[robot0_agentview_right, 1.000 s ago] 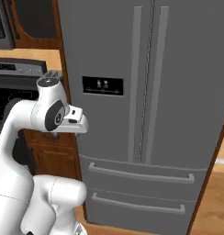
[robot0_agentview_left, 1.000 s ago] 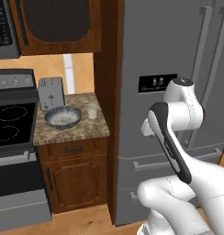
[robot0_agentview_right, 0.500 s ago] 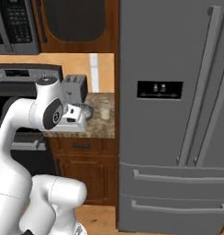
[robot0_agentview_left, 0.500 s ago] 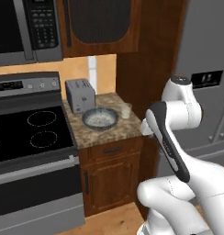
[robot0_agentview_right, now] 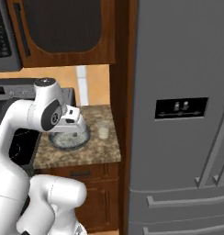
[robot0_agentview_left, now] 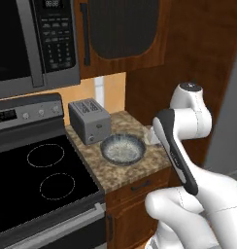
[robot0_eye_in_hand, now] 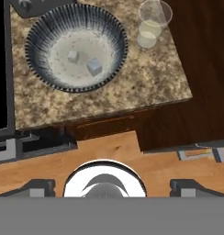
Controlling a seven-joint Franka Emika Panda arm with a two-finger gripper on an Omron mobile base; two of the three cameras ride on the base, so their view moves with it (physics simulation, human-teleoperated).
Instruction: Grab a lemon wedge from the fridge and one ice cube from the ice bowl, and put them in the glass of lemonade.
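**Approaching the ice bowl with a wide, empty pincer**

Swung sideways with the driving base within the last second: away from the front of the fridge (robot0_agentview_right: 178,137), now facing the worktop (robot0_eye_in_hand: 146,78) just beside it. No shift of the things themselves, only of the cameras. Probably means going for the ice first, with the lemon wedge left for later, presumably behind the shut fridge doors.

Hovering in front of the worktop edge: pincer (robot0_eye_in_hand: 113,186), jaws spread wide, holding nothing.

Counted from the hand view: one ice bowl (robot0_eye_in_hand: 36,41), dark and ribbed, holding two ice cubes, one smaller (robot0_eye_in_hand: 73,56) and one larger (robot0_eye_in_hand: 94,66), near each other. One glass of lemonade (robot0_eye_in_hand: 153,25), just beside the bowl, near the worktop's corner. One toaster (robot0_agentview_left: 89,121) behind the bowl.
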